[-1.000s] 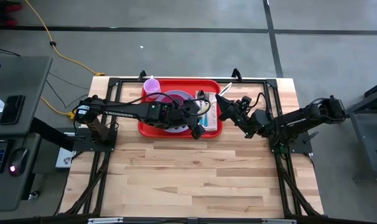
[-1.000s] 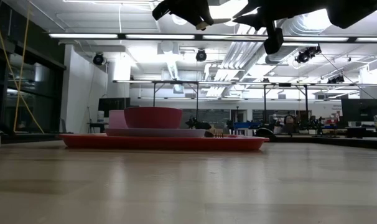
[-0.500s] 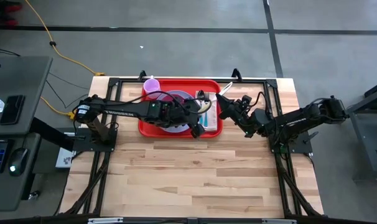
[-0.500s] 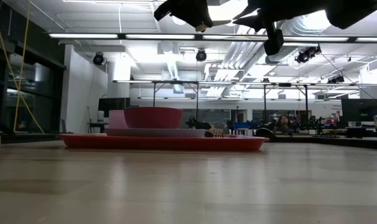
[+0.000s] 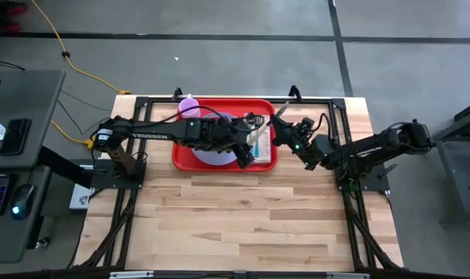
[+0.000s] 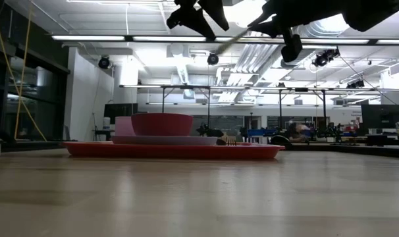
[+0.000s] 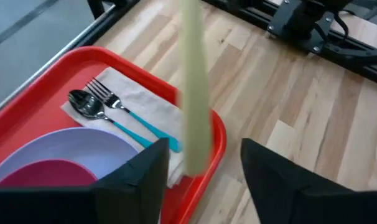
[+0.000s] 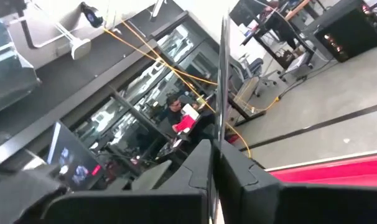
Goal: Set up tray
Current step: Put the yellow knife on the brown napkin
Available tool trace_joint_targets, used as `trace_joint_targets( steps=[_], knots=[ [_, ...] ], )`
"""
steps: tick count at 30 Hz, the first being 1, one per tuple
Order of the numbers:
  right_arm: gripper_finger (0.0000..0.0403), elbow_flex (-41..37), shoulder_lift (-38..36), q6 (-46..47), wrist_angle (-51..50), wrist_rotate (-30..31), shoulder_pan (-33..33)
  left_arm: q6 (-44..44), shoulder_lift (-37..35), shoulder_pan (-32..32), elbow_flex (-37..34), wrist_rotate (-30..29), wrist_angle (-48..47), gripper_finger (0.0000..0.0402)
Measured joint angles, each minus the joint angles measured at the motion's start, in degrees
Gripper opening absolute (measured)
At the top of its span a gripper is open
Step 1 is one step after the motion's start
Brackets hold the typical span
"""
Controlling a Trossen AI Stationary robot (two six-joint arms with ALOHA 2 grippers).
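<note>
The red tray (image 5: 184,157) (image 6: 186,151) (image 7: 114,67) lies at the table's far side. It holds a lavender plate (image 7: 83,149) with a red bowl (image 6: 162,123) on it. A napkin with a fork and a teal-handled spoon (image 7: 107,102) lies beside the plate. My right gripper (image 5: 284,128) (image 8: 218,155) hovers past the tray's right rim, shut on a long, thin pale utensil (image 6: 234,38) (image 8: 224,74). My left gripper (image 5: 248,153) (image 7: 204,147) hangs open above the tray's right end. The utensil's free end (image 7: 191,74) reaches into the gap between its fingers. My right gripper pinches the pale utensil (image 8: 220,144) near its middle between its two fingers. It comes from the table's right. The utensil runs on past the fingertips toward my left gripper, lifted clear and slanting high above the tray. My left gripper's fingers (image 7: 157,155) stand on either side of the utensil's free end; whether they touch it I cannot tell.
A lavender cup (image 5: 188,105) (image 6: 124,125) stands at the tray's far left corner. Bare wood (image 5: 243,217) stretches from the tray to the table's near edge. Black frame rails (image 5: 219,98) run along the table's far side. A person sits at desks beyond the table.
In the low view the pale utensil lay near level at the picture's top. It now slants, with its free end swung down toward my left gripper. My left arm has shifted slightly toward the table's far edge, and its gripper has turned toward the utensil.
</note>
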Motion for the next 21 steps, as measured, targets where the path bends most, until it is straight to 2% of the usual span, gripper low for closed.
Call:
trace_joint_targets(
  steps=[7,14,21],
  knots=[
    [0.0001,0.0,0.0,2.1,-3.9,-3.3,-2.6,2.6,0.0,1.5,0.0,0.1,-1.5,0.0277],
    [0.0001,0.0,-0.4,10.6,-15.4,-12.9,-9.6,2.8,-0.1,3.7,0.0,0.1,-10.3,0.0288],
    [0.0,0.1,-3.6,14.0,-28.4,-26.9,-21.8,1.3,-0.1,4.2,0.0,0.1,-16.4,0.0281]
  ],
)
